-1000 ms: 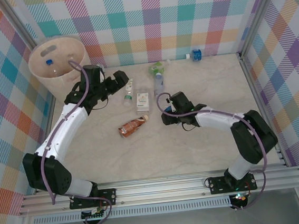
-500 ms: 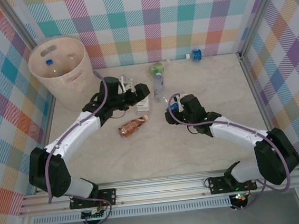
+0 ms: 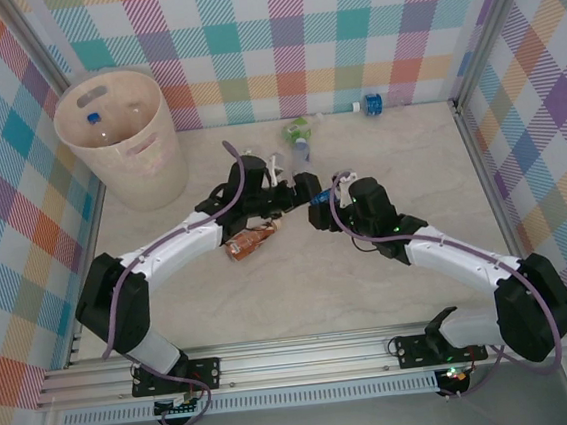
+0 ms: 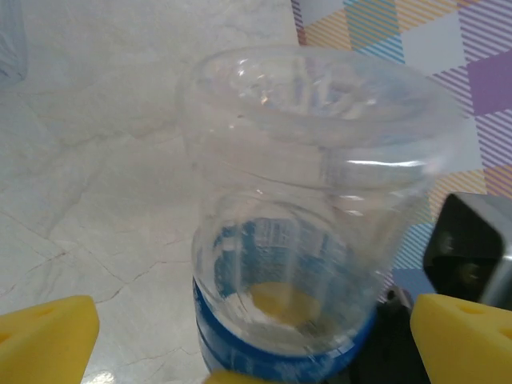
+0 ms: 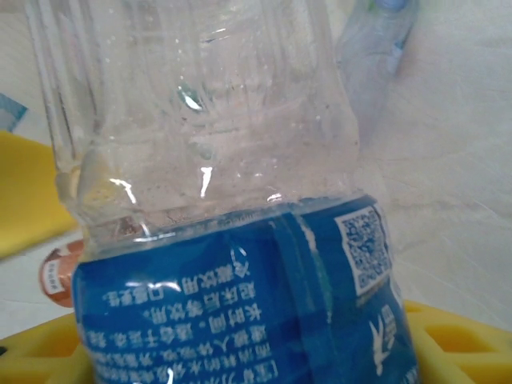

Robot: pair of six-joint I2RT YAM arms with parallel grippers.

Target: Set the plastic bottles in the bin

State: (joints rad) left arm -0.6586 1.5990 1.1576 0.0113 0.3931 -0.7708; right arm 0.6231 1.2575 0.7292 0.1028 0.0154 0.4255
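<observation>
Top view, nearest the bases: crushed brown-labelled bottle (image 3: 249, 241) lying on the table (image 3: 301, 291) beneath the left arm. Just beyond it, right gripper (image 3: 321, 207) clamped on a blue-labelled bottle (image 3: 319, 198). The right wrist view confirms this: clear ribbed body above the blue wrap (image 5: 240, 264), yellow fingers (image 5: 456, 336) under it. Left gripper (image 3: 299, 186) faces the same bottle. Its jaws are unresolved from overhead; in the left wrist view the yellow fingertips (image 4: 48, 336) are spread wide, with the bottle's clear base (image 4: 304, 240) between them. Farther back: green bottle (image 3: 298, 128), blue-capped clear bottle (image 3: 301, 151), blue bottle (image 3: 372, 104) at the far wall. Bin (image 3: 149, 175) upright at far left, with bottles inside.
</observation>
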